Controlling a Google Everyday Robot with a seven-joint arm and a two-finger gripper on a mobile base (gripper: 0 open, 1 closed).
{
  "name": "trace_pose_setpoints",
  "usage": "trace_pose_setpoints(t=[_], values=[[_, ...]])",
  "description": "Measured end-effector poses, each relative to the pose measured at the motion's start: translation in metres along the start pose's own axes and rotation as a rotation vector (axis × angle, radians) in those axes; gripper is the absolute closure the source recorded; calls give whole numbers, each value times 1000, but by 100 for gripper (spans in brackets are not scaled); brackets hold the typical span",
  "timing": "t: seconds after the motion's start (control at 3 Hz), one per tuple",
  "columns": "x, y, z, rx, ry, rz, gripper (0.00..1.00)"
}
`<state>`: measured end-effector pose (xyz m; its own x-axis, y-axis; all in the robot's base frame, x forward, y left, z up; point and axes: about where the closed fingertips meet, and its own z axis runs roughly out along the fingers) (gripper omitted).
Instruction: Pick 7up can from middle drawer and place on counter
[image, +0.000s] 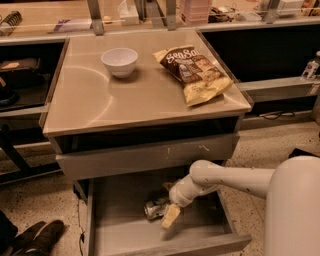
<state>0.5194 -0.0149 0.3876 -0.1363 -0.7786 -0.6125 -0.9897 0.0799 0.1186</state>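
While the middle drawer (117, 225) stands pulled out below the desk (125, 102), the 7up can (154, 207) lies on the drawer floor, near its middle. The white arm (225, 177) reaches down into the drawer, and its end effector (170, 216) is just beside the can. It is fully open. A white bowl (120, 61) and a chip bag (195, 72) sit on the desk.

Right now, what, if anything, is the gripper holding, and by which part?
Nothing. The gripper is down in the drawer, close beside the can, but no hold on it shows.
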Motion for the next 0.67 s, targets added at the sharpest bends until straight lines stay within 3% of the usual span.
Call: trace_pose_setpoints(t=[0.33,0.67], values=[[1,3,12,-11,-24,17,0],[2,3,13,-12,-24,17,17]])
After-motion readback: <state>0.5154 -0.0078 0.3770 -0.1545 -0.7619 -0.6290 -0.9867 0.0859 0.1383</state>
